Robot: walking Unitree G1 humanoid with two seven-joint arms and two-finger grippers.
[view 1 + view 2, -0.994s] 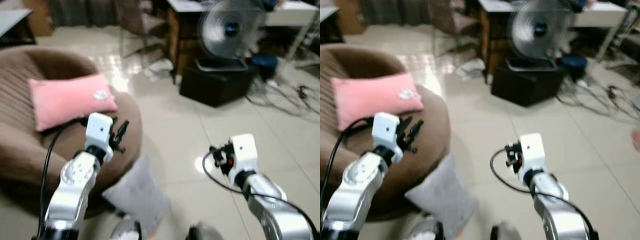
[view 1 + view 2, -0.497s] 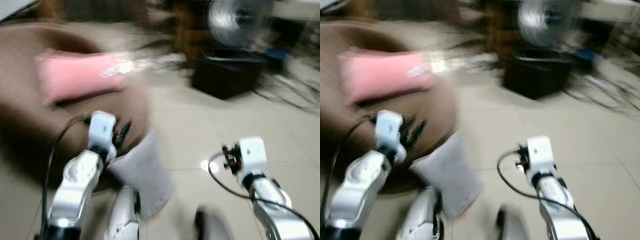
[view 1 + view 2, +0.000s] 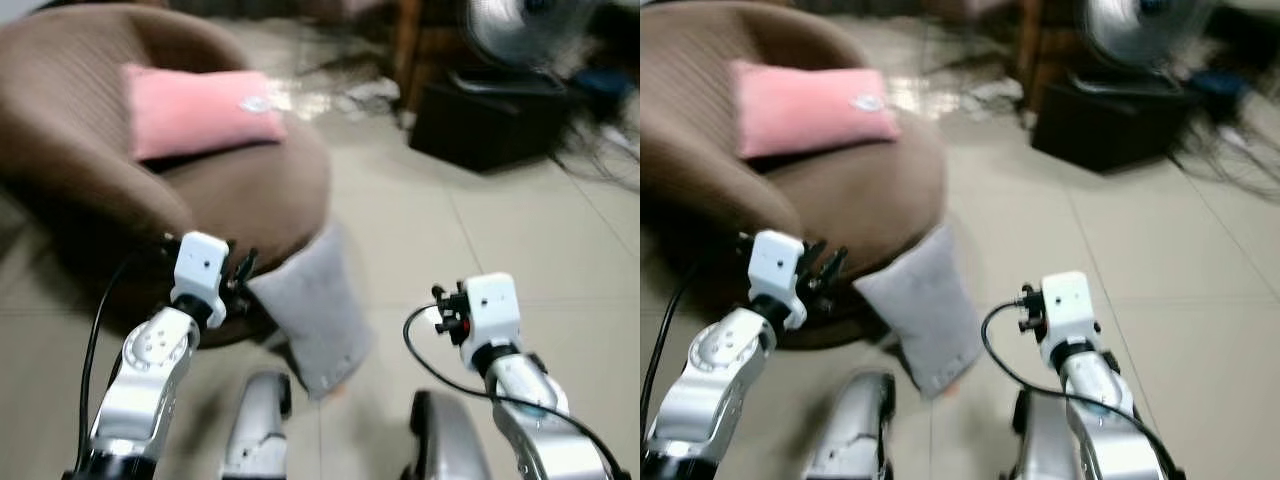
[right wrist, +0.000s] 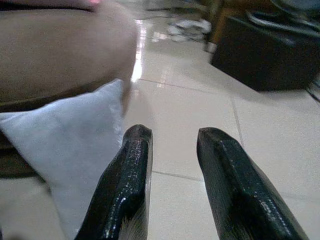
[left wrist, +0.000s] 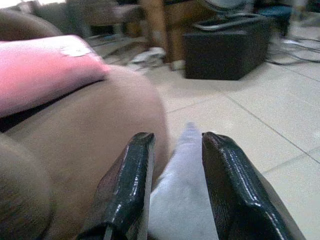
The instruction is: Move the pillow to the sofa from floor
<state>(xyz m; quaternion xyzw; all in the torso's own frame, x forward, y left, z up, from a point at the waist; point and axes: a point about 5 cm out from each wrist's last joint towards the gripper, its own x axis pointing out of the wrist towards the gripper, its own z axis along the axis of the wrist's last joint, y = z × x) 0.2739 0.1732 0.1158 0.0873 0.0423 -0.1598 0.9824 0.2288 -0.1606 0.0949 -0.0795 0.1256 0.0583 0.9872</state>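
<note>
Closing in vs 1 s ago: grey pillow (image 3: 310, 310) now frame centre, on floor leaning against brown sofa (image 3: 250, 200). Left gripper (image 5: 175, 190) and right gripper (image 4: 172, 185) both parted, empty. Pickup not started.

2 pillows: 1 grey pillow (image 3: 312, 310), 1 pink pillow (image 3: 197, 110). 1 sofa (image 3: 80, 190), 1 fan (image 3: 520, 25), 1 black box (image 3: 485, 120).

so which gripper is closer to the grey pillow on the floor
Left. The left gripper hangs right beside the grey pillow's upper corner, by the sofa. The right gripper is further off, over bare tiles.
</note>
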